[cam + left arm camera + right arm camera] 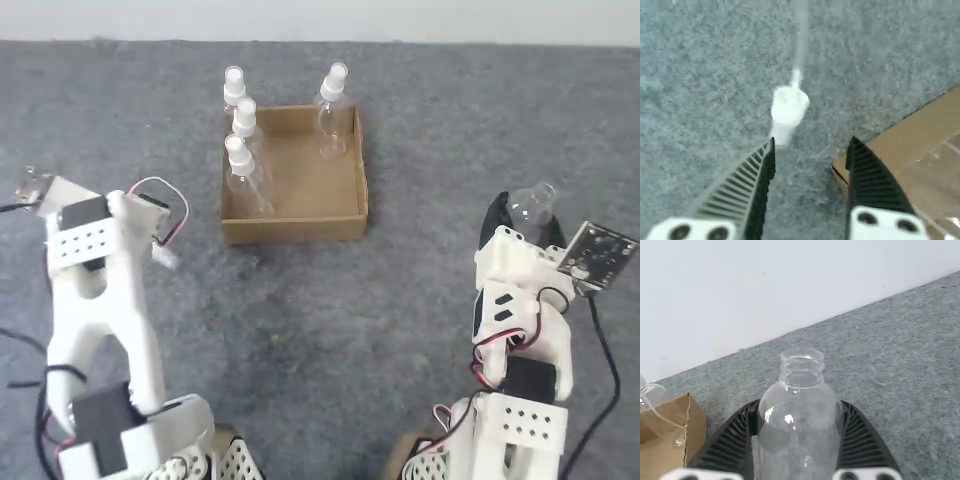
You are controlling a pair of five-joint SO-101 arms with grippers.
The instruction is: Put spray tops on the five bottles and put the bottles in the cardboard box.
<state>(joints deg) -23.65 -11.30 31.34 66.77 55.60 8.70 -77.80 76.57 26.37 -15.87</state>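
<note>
The left arm's fingers [757, 175] stand spread apart with nothing between them, over the grey carpeted table [700, 75]. A white plastic spray top [789, 112] rests on the table just past one fingertip, slightly outside the gap. Its thin dip tube [800, 45] runs away from the fingers and blurs out. A corner of the brown cardboard box [900, 145] lies just beside the other fingertip, the rest cut off. The right arm's fingers [730, 440] are clamped on a clear plastic bottle [800, 410] with a bare, uncapped neck, upright between them, its lower body out of frame. Four clear bottles with white spray tops [244, 125] stand at the box, well ahead of both arms' fingers. Whether the farthest one is inside it or behind its back wall cannot be told
</note>
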